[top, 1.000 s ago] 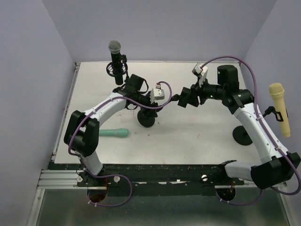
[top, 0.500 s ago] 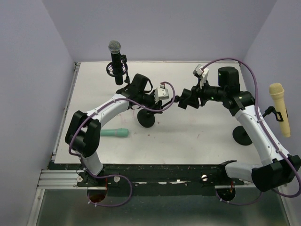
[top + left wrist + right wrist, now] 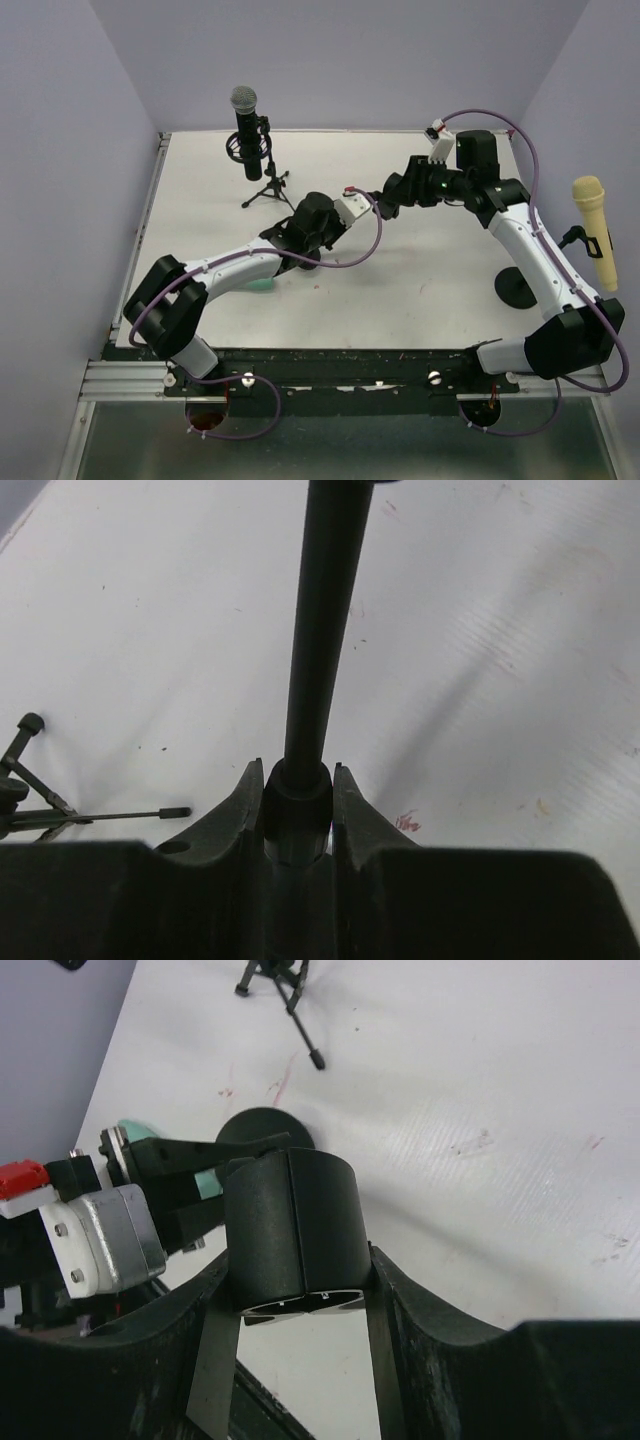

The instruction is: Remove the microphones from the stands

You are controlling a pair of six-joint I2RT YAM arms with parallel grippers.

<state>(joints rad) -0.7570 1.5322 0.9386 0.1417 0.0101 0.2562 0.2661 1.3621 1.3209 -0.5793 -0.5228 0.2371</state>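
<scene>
1. Overall: I judge the removal to be mid-course, not finished. Both arms meet over the middle of the table [image 3: 430, 270], each on a different part of the middle stand. Nothing shows those two parts separated yet. What seems left is to draw the top piece away while the stand is held steady.
2. The stand pole [image 3: 318, 630] runs straight out ahead from between the left gripper's fingers. Its round base [image 3: 262, 1130] rests on the table beyond the right gripper, just past the left one.
3. Other microphones: a teal microphone [image 3: 130, 1132] lies flat on the table beside that base, under the left arm. A black microphone [image 3: 246, 125] stands on a tripod well away from the left gripper. A yellow microphone [image 3: 592, 230] stands on its own stand, well out from the right gripper. Neither gripper touches any of these.
4. The black cylinder [image 3: 295, 1225] sits between the right gripper's fingers with its flat end toward the wrist. I take it for the microphone's barrel, but it could be the stand's clip; I cannot tell which. Whether it is joined to the pole is hidden.
5. The right gripper [image 3: 297, 1260] has its jaws about half-wide. They press on both sides of the cylinder and hold it.
6. The left gripper [image 3: 297, 772] has its jaws drawn narrow and clamped on the pole's collar.
</scene>
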